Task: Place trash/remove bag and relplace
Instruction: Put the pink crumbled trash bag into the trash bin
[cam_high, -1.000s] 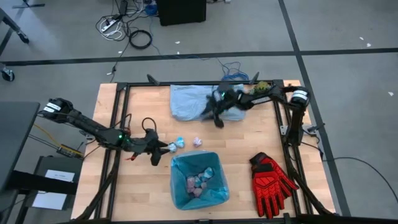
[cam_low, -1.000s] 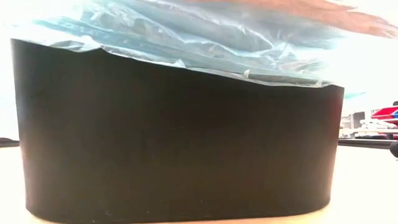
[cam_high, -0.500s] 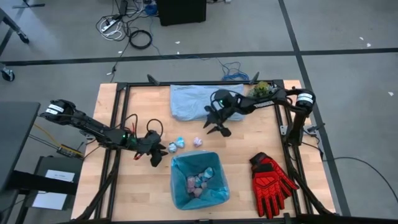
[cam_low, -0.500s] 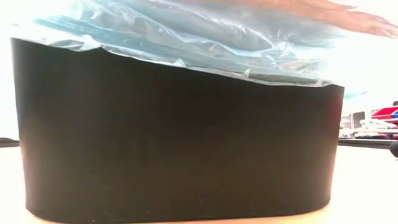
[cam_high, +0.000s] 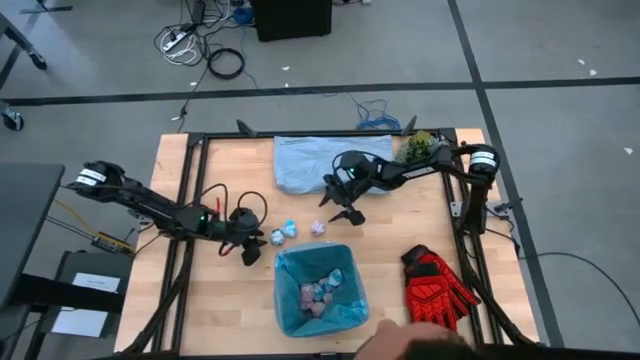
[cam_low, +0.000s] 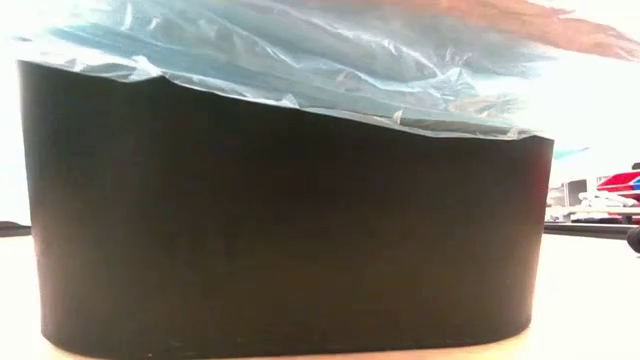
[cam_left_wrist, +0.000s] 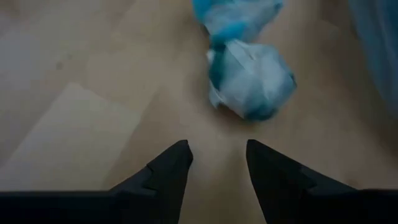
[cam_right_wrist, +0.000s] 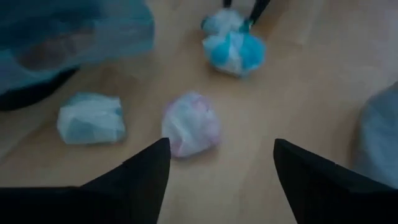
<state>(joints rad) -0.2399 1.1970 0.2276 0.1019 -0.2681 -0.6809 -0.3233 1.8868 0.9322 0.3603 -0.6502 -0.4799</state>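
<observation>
Crinkly cyan bag (cam_high: 318, 290) lines bin, crumpled wads (cam_high: 316, 294) inside.

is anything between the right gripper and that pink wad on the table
Nothing visible. The right gripper is open with the pink wad straight ahead on bare wood; the white wad and blue wads sit off to the sides.

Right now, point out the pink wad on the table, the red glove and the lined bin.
pink wad (cam_right_wrist: 190, 124), right wrist view, middle of the crumpled paper.
red glove (cam_high: 436, 285), high view, on the back of the glove.
lined bin (cam_high: 344, 253), high view, on the liner at its rim corner.
</observation>
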